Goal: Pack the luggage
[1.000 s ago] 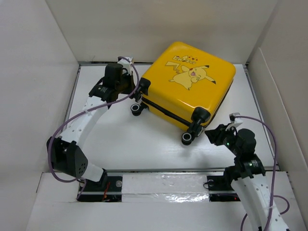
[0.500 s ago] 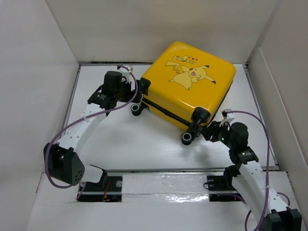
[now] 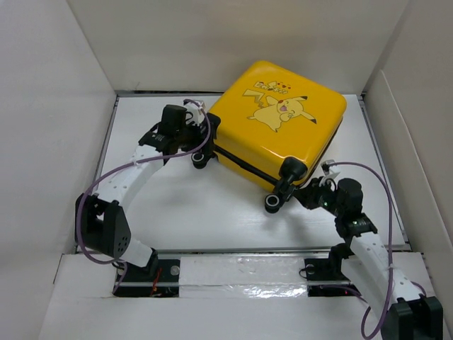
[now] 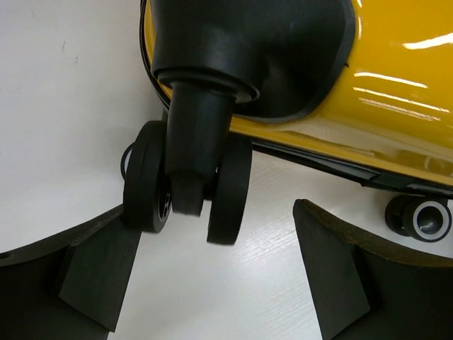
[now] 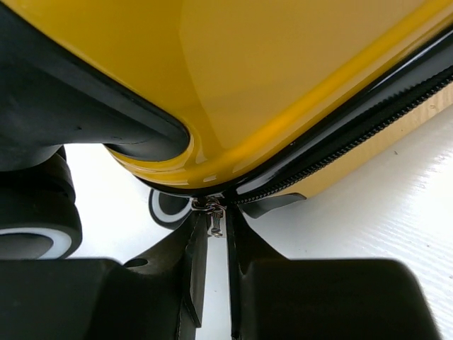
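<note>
Where the camera looks down from above, the yellow suitcase (image 3: 283, 120) lies shut and flat, print up, toward the far right corner of the table (image 3: 205, 219). The left gripper (image 3: 202, 138) sits at its left wheel corner. The right gripper (image 3: 303, 193) is at its near wheel corner.

From the left wrist, the fingers (image 4: 99, 269) stand wide apart and hold nothing. A twin wheel (image 4: 187, 184) hangs just ahead of the left one, under the yellow shell.

From the right wrist, the fingers (image 5: 297, 297) are pinched almost together on the metal zipper pull (image 5: 214, 221), just below the shell's rounded corner.
</note>
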`<state>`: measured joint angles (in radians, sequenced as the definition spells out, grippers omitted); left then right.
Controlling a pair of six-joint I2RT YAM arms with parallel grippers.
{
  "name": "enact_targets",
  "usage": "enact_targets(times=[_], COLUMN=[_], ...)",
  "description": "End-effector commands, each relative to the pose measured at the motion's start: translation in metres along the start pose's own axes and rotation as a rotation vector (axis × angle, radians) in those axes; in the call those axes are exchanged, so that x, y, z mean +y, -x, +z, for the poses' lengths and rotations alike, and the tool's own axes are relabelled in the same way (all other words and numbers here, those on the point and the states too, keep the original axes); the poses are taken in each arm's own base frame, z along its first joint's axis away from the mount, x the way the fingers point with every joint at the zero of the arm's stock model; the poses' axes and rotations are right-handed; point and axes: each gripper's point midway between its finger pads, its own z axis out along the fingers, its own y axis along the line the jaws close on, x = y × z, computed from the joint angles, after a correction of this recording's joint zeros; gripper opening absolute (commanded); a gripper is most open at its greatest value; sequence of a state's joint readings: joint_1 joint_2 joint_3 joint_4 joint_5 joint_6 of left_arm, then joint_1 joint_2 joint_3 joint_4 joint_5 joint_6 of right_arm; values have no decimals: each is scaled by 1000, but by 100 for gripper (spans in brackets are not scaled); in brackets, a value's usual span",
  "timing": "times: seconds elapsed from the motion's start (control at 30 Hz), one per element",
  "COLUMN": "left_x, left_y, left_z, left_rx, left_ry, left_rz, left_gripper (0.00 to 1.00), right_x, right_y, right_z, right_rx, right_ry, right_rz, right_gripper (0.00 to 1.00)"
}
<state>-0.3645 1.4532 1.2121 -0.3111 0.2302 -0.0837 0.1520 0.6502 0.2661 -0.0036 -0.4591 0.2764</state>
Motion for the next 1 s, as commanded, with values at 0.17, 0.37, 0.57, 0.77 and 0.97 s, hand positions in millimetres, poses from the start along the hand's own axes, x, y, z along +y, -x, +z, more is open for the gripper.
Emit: enact_targets(times=[0.17, 0.37, 0.57, 0.77, 0.97], left_x=[7, -2, -10, -27, -55], left_y=[31, 37, 42, 25, 8], left_z=[15, 22, 26, 25, 18], left_rx=[-59, -80, -104, -96, -84], left_ry=[38, -14, -61, -77, -241], left_rz=[36, 18, -4, 2, -80], left_gripper=[76, 10, 0, 0, 0], right_x=[17, 40, 70, 76, 127], right_y=[31, 19, 5, -6, 6], right_z=[1, -1, 1, 15, 33], right_rx=[-129, -105, -71, -58, -158], right_ry=[83, 133, 126, -15, 72], right_rz=[-95, -135, -196, -260, -196], right_gripper=[0, 0, 0, 0, 0])
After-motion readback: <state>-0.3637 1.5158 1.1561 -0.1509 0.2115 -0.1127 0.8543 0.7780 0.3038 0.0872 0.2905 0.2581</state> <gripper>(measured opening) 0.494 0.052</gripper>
